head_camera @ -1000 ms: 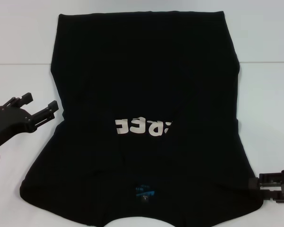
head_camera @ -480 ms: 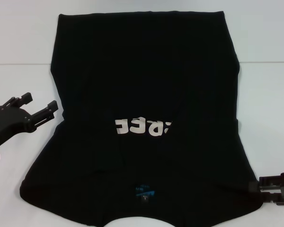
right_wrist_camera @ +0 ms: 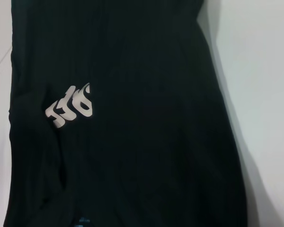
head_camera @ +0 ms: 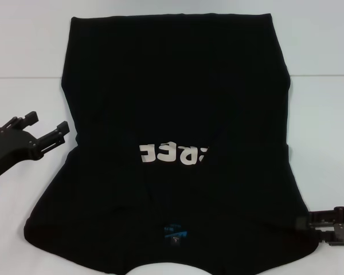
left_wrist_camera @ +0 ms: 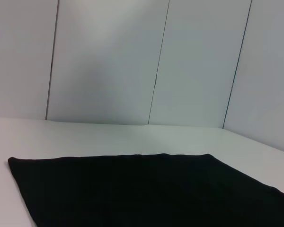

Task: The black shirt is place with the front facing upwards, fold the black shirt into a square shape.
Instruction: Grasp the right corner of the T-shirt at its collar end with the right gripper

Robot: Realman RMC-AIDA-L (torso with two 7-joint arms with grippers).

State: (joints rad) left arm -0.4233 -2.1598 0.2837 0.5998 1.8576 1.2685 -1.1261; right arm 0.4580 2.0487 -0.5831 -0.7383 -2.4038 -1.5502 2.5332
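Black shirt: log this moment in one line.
black shirt flat, print up | left tool open beside its edge | right tool at near corner

shirt: soft matt black cloth, smooth weave, faint creases near the chest
letters: flat white print, matt, slightly puckered with the cloth
label: small blue woven-looking tag
table: smooth white surface, low sheen
wall: smooth pale panels, matt, thin dark seams
left gripper: hard matt black plastic look
right gripper: same hard matt black finish
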